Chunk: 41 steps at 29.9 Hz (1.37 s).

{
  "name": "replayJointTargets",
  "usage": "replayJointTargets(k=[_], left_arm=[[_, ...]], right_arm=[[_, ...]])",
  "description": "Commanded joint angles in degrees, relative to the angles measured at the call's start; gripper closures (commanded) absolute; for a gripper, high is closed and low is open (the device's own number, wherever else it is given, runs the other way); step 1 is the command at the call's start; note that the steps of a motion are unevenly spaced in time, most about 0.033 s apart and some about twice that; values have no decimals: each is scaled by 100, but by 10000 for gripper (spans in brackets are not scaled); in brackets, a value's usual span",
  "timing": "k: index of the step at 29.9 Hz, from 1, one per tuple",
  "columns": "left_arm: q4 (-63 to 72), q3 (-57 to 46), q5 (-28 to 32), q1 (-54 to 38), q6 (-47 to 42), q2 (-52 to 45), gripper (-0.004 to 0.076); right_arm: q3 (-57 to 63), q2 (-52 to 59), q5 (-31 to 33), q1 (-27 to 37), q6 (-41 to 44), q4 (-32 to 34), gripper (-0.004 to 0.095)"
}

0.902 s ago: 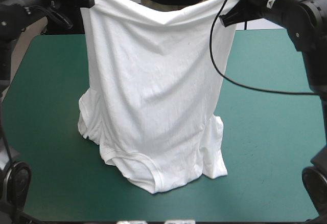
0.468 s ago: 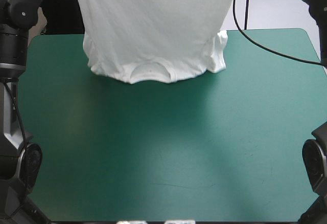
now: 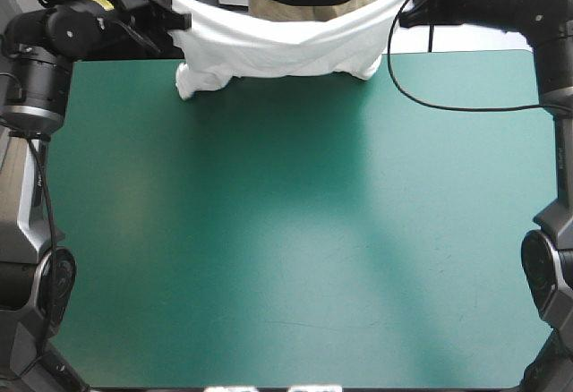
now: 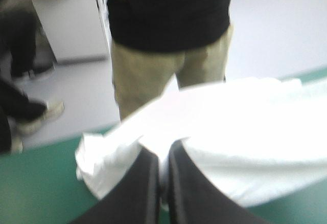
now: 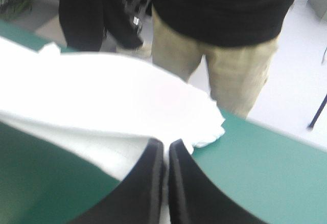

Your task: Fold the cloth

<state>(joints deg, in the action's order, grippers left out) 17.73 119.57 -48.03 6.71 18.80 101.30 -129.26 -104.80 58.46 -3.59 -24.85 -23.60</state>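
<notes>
Right now I hold the T-shirt [image 3: 277, 47] strung out along the far edge of the table [image 3: 295, 231], one end in each pincer. My left gripper [image 3: 175, 18] is up over the table's far left corner. Its two black fingers [image 4: 138, 193] are pressed all but together, with a fold of white cloth pinched between their tips. My right gripper [image 3: 407, 12] is raised over the far edge toward the table's right corner, and its fingers [image 5: 143, 188] are likewise nearly closed, clamped on the shirt's other end.

Between the two grips the upper edge of the shirt sags in a shallow curve, lowest about midway along the table's far edge. The cloth below that edge is spread out in a broad, mostly smooth sheet that looks from above like a long band close over the far strip of the table. The band's end nearer the far left corner hangs down in a crumpled lump that seems to touch the teal-green cover. The end nearer the far right corner bunches into a smaller lump just inside the far edge. Whether the middle of the band rests on the table or hangs just above it, I cannot tell. From both wrists the shirt shows as a broad white sheet spreading ahead of my fingertips.
</notes>
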Motion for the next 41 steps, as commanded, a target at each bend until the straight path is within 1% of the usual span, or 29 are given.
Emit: replayJointTargets(k=[1, 4, 8, 12, 16, 18, 20, 23, 25, 29, 35, 41], left_arm=[[-144, -793, -177, 21, -371, -266, 741], [-134, -1584, -185, 21, -372, -362, 741], [-134, -2556, -232, 21, -330, -630, 741], [-223, -3569, -294, 21, -221, -1083, 741], [-223, -4482, -380, 21, -133, -1620, 741], [-302, -4775, -570, 21, -50, -1858, 741], [-551, -5038, -873, 21, -63, -2095, 741], [-857, -5342, -1403, 21, -120, -2378, 741], [-926, -5609, -1514, 21, -212, -2552, 741], [-824, -6170, -1488, 21, -286, -2938, 741], [-603, -6987, -1630, 21, -286, -3448, 741], [-576, -7743, -1370, 21, -381, -3675, 741]], right_arm=[[661, 265, 128, 59, -85, -79, 925], [1314, 368, 428, 59, -162, -55, 925], [2224, 565, 664, 59, -215, -45, 925], [3315, 858, 762, 47, -268, 8, 925], [4519, 1358, 683, 47, -281, 83, 924], [5129, 1671, 697, 24, -336, 98, 924], [5702, 2011, 697, -52, -276, 330, 923], [6382, 2475, 659, -223, 37, 743, 923], [6772, 2775, 660, -365, 238, 936, 923], [7368, 3260, 642, -604, 470, 932, 923], [8126, 3593, 556, -866, 694, 953, 923], [8480, 3584, -52, -1050, 892, 954, 923]])
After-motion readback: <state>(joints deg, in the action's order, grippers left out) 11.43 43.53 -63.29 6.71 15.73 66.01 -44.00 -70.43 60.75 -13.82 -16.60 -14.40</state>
